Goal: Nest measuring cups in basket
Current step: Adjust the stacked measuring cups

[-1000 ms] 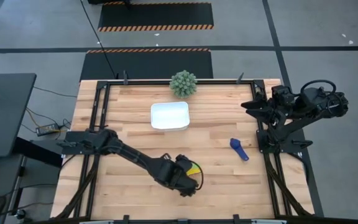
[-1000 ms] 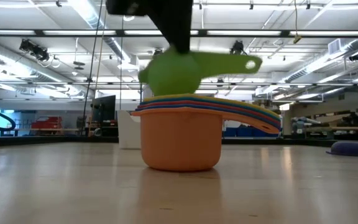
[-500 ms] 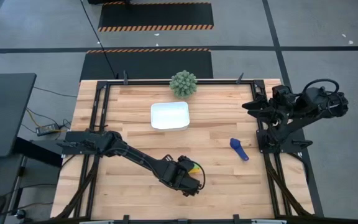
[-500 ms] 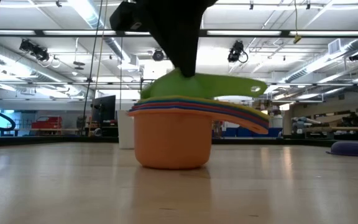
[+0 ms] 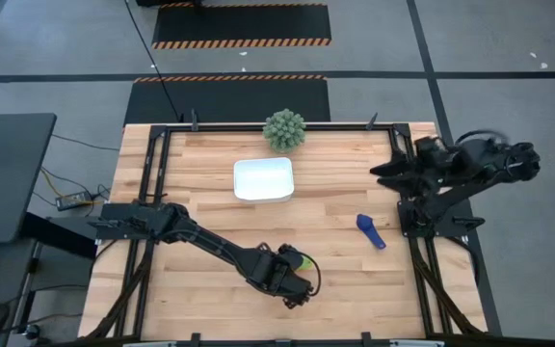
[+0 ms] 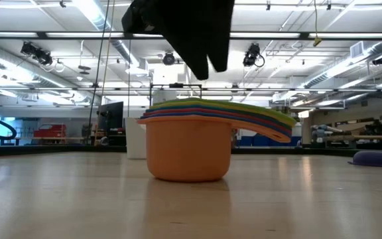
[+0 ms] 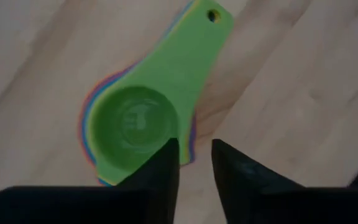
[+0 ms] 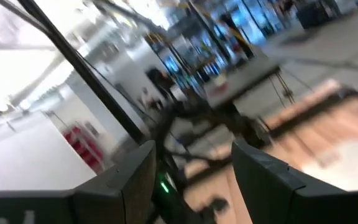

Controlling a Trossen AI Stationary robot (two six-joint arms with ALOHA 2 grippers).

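Observation:
A stack of nested measuring cups (image 6: 190,143) stands on the table near the front edge. Its outermost cup is orange and the green cup (image 7: 138,127) sits on top, its handle (image 7: 201,46) lying over the other handles. My left gripper (image 6: 207,66) hangs just above the stack, pointing down, its fingers a little apart and clear of the green cup. A dark purple-blue cup (image 5: 370,230) lies alone at the right. The white basket (image 5: 264,179) rests on its base at the far middle. My right gripper (image 8: 191,165) is open, raised at the table's right edge.
A round spiky green ball plant (image 5: 284,129) stands at the far edge behind the basket. Black frame rails (image 5: 152,164) run along the table's left and right sides. Bare wood lies between the stack, the basket and the purple-blue cup.
My left gripper has come down with the green cup, which hung tilted above the stack a second ago. The cup now sits level, nested in the top of the stack. The gripper has let go, and its fingers stand clear above the cup.

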